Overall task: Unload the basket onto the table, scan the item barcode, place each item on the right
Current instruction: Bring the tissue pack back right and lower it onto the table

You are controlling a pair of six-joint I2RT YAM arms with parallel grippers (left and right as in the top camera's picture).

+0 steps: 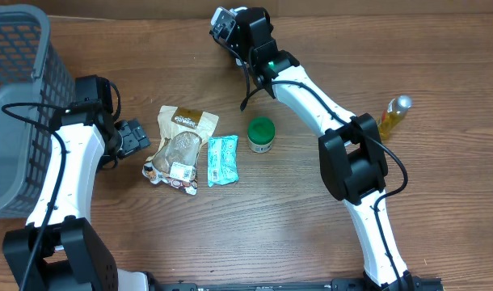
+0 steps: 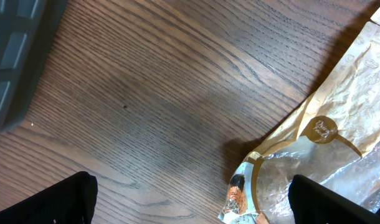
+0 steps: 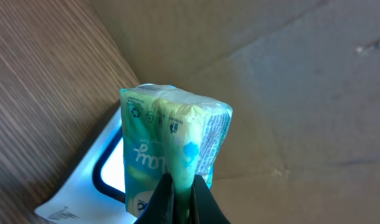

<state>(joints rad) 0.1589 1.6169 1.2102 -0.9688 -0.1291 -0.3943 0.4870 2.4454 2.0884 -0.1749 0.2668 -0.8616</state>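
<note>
A: Right gripper (image 3: pixel 182 186) first: wide or narrow?
B: Narrow; pinched shut on the bottom edge of a green-and-white tissue pack (image 3: pixel 177 130); pack upright at centre of the right wrist view, lettering facing lower left.
A: And around it?
B: White scanner (image 3: pixel 109 165) with a glowing, dark-rimmed window at lower left, partly behind the pack; touching or not, impossible to tell; brown cardboard wall (image 3: pixel 289 93) filling the right side; wooden table (image 3: pixel 40 93) at upper left.
A: Seen from overhead?
B: Up at top centre of the frame, well apart from the other goods.
A: Left gripper (image 2: pixel 190 208)?
B: Spread wide, holding nothing; dark fingers (image 2: pixel 53 202) at the two bottom corners of the left wrist view; corner of a brown snack bag (image 2: pixel 327 130) reaching in at lower right.
A: Other goods overhead?
B: Second teal tissue pack (image 1: pixel 222 159) lying flat just right of the bag; green-lidded jar (image 1: pixel 261 135) right of that; yellow bottle (image 1: pixel 394 115) far right; grey basket (image 1: pixel 16 97) at upper left.
</note>
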